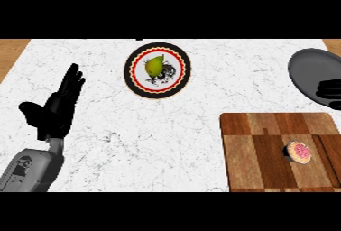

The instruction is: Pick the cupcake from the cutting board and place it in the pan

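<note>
Wooden board [279, 153] carries the cupcake [298, 152] on its side near the right edge, untouched. My right hand [331, 92] is beyond the board, over the pan [310, 67]; I cannot tell its fingers. My left hand [57, 106] rests released, far left of the board.

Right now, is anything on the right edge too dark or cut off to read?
Head view: the right hand is black against the dark pan, so its fingers don't separate out; the frame edge crops both. The cupcake on the cutting board reads clearly, without glare.
</note>
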Controlling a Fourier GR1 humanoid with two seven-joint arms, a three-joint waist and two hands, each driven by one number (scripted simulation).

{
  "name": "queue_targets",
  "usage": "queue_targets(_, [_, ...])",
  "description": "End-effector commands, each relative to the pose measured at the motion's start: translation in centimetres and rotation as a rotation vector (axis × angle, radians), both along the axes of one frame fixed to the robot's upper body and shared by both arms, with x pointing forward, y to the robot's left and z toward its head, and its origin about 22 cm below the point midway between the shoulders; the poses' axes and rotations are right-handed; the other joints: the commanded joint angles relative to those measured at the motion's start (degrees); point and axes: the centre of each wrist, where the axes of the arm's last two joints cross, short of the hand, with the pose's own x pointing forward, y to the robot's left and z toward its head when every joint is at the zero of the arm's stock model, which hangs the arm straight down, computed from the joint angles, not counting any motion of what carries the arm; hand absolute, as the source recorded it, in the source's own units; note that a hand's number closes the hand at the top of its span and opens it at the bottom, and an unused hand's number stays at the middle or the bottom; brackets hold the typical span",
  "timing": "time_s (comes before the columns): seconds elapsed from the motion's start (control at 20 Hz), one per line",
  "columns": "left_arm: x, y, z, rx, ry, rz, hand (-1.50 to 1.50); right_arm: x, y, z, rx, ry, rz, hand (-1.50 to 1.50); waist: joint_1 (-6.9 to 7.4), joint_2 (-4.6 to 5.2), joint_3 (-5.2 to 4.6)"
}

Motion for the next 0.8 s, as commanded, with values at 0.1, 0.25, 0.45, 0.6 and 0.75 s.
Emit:
queue_targets(0.1, [0.4, -0.2, 0.7, 0.009, -0.004, 0.016, 0.0, -0.3, -2.2, -1.1, -0.023, 0.171, 0.143, -1.5, -0.75, -0.03, 0.0])
queue_targets(0.25, [0.3, 0.3, 1.0, 0.009, -0.006, -0.006, 0.0, 0.6, -2.0, -2.1, -0.047, 0.143, 0.111, -1.5, 0.08, 0.06, -0.03])
queue_targets(0.45, [0.3, 0.7, 1.4, -0.011, 0.013, -0.014, 0.0, 1.5, -2.1, -2.8, -0.067, 0.122, 0.063, -1.5, -0.09, 0.01, -0.04])
queue_targets(0.6, [-0.1, -0.2, 0.0, 0.007, 0.012, 0.011, 0.0, 1.5, -1.1, -4.6, -0.131, 0.133, 0.077, -1.5, -0.61, -0.14, -0.05])
queue_targets(0.75, [0.4, 0.2, 1.1, -0.009, -0.004, -0.002, 0.0, 2.1, -0.9, -5.4, -0.164, 0.148, 0.086, -1.5, -0.22, -0.03, -0.04])
